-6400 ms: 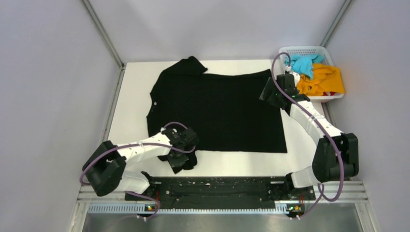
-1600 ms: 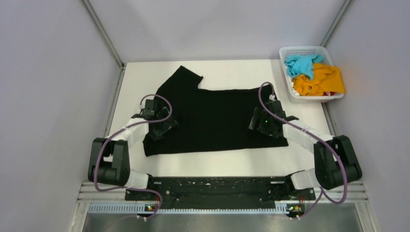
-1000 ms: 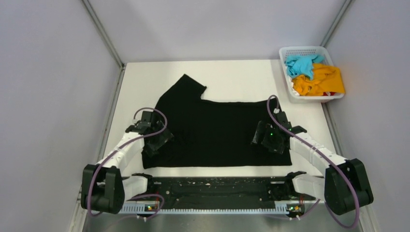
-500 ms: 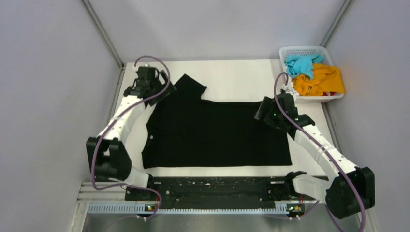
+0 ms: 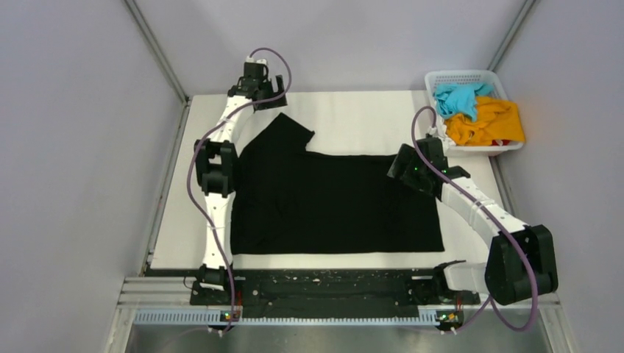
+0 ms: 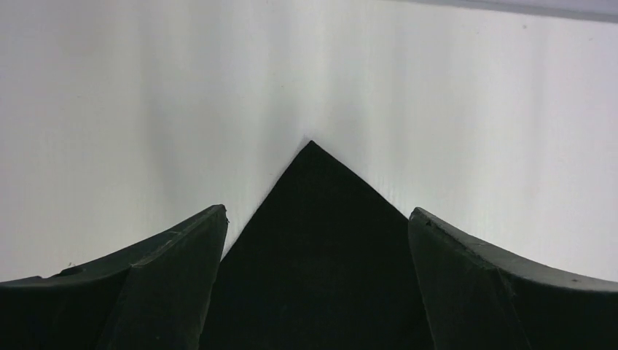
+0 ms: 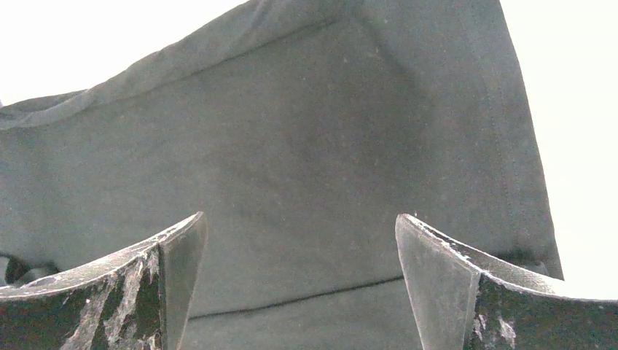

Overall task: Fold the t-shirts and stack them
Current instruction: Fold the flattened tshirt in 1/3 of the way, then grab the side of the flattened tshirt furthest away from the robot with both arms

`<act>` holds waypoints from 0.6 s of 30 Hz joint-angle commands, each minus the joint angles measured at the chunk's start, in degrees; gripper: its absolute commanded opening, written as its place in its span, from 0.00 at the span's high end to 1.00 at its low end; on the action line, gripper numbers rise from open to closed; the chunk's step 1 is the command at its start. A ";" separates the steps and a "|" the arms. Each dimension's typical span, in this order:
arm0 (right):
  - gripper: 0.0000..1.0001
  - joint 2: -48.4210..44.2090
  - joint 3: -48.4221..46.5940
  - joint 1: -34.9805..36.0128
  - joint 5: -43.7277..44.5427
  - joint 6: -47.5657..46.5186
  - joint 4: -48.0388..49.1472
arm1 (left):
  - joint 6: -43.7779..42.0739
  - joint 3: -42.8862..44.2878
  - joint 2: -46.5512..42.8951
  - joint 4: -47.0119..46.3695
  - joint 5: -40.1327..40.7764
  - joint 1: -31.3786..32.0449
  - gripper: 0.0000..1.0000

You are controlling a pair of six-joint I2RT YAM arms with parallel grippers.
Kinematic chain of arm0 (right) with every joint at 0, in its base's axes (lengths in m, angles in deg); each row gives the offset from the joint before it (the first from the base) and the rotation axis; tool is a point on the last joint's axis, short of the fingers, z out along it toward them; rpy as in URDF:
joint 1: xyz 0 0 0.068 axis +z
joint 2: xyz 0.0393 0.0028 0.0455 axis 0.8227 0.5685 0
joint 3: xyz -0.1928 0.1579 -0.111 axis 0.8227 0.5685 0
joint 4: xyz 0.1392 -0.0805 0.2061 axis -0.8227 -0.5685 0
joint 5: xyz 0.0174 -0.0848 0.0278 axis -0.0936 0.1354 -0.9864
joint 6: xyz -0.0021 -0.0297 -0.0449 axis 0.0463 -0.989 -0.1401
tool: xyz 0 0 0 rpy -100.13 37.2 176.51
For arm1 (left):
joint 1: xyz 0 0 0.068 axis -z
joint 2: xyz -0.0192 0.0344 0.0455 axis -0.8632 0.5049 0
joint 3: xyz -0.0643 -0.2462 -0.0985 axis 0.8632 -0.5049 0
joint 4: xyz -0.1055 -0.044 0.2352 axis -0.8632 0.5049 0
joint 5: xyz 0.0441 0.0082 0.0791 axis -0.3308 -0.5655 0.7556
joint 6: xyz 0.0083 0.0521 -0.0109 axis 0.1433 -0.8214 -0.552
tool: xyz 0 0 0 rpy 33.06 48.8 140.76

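Now that both arms are off cloth and reaching far again, black t-shirt (image 5: pixel 331 198) lies flat mid-bench (image 5: pixel 353 110), sleeve (image 5: pixel 283 136) poking toward 11 o'clock. Left gripper (image 6: pixel 315 210) spread, empty, over sleeve tip. Right gripper (image 7: pixel 300 216) spread too, over shirt's 2 o'clock corner. Guess sleeve fold next. Turquoise shirt (image 5: pixel 458 97), orange shirt (image 5: pixel 489 121) wait in basket (image 5: pixel 441 77) at 1 o'clock.

Left arm (image 5: pixel 218 151): stretched out long; left gripper (image 6: pixel 313 219), jaws apart. Right arm (image 5: pixel 478 209): elbow bent; right gripper (image 7: pixel 299 219), jaws apart.
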 commanded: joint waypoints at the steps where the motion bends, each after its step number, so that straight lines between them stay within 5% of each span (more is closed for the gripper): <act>1: 0.01 1.39 -2.52 -1.49 -2.27 -0.28 2.80 | -0.61 0.78 2.44 -10.68 -1.52 0.15 0.01; 18: 0.02 0.91 1.49 -3.01 -2.56 -0.77 4.35 | 20.57 5.83 14.04 -18.81 -4.06 0.16 0.01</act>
